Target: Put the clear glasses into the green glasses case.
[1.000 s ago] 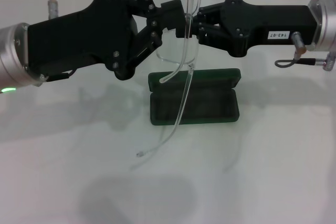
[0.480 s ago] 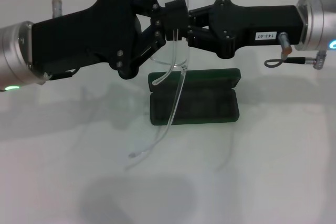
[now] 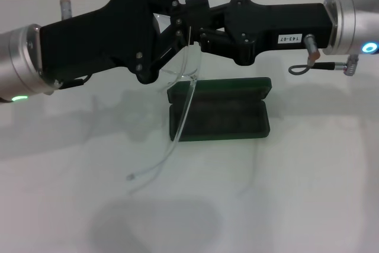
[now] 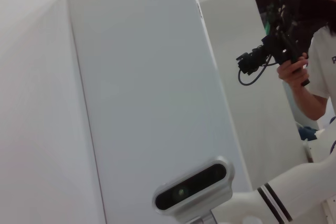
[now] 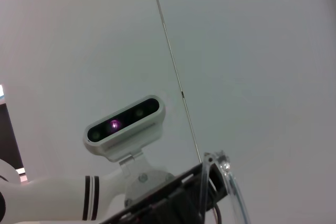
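Observation:
The clear glasses (image 3: 155,166) hang in the air above the table, lens up near the back wall and one long thin arm trailing down to the front left. My right gripper (image 3: 200,28) reaches in from the right and is shut on their frame; the lens edge (image 5: 231,182) shows close up in the right wrist view. From the left, my left gripper (image 3: 185,22) is shut on the same spot of the frame. Below them, the green glasses case (image 3: 237,119) lies open on the table with nothing inside it. The dangling arm crosses in front of its left end.
A white table (image 3: 296,194) spreads all around the case. At the back left a small metal cylinder (image 3: 64,7) sticks up from my left arm. A grey cable loop (image 3: 308,66) hangs under my right wrist. Both wrist views look at the wall and the other arm's wrist camera (image 5: 123,124).
My right gripper has carried the glasses leftward. The trailing arm has swung left across the case's left end. The left arm has hardly moved.

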`<state>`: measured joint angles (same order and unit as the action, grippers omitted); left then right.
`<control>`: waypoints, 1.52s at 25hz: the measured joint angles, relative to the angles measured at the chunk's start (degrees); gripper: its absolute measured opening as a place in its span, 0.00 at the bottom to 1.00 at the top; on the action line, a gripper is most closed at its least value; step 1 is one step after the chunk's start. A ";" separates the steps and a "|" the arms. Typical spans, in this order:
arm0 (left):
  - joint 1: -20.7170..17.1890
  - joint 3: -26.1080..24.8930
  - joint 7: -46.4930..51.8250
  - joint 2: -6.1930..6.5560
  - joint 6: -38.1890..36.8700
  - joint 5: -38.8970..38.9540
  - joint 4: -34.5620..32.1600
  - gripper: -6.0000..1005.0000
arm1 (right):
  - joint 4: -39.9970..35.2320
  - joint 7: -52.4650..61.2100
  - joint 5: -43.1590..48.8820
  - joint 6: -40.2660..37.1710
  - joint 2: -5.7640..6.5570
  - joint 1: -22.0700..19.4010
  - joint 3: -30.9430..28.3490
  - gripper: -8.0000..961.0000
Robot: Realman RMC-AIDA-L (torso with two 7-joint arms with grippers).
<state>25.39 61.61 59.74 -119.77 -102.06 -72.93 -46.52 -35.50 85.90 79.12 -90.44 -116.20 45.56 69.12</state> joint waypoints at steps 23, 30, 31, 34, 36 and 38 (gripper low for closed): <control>-0.61 -0.55 -0.33 -0.02 0.61 0.17 0.12 0.03 | -0.36 -0.75 -3.00 -0.56 0.19 -1.31 1.36 0.11; -0.61 -0.53 -0.33 -0.02 0.70 0.17 0.12 0.03 | -0.52 -0.74 -3.00 -0.97 0.19 -1.37 1.45 0.11; -0.61 -0.53 -0.33 -0.02 0.70 0.17 0.12 0.03 | -0.53 -0.74 -3.00 -1.04 0.18 -1.37 1.46 0.11; -0.61 -0.53 -0.33 -0.02 0.71 0.17 0.12 0.03 | -0.58 -0.73 -2.98 -1.10 0.12 -1.36 1.46 0.11; -0.61 -0.53 -0.35 -0.02 0.73 0.17 0.12 0.03 | -0.58 -0.73 -2.97 -1.11 0.11 -1.36 1.40 0.11; -0.65 -0.54 -0.39 -0.02 0.73 0.17 0.12 0.03 | -0.58 -0.73 -2.95 -1.13 0.10 -1.35 1.34 0.11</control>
<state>24.75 61.07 59.35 -119.79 -101.33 -72.77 -46.40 -36.08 85.17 76.17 -91.57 -116.10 44.21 70.46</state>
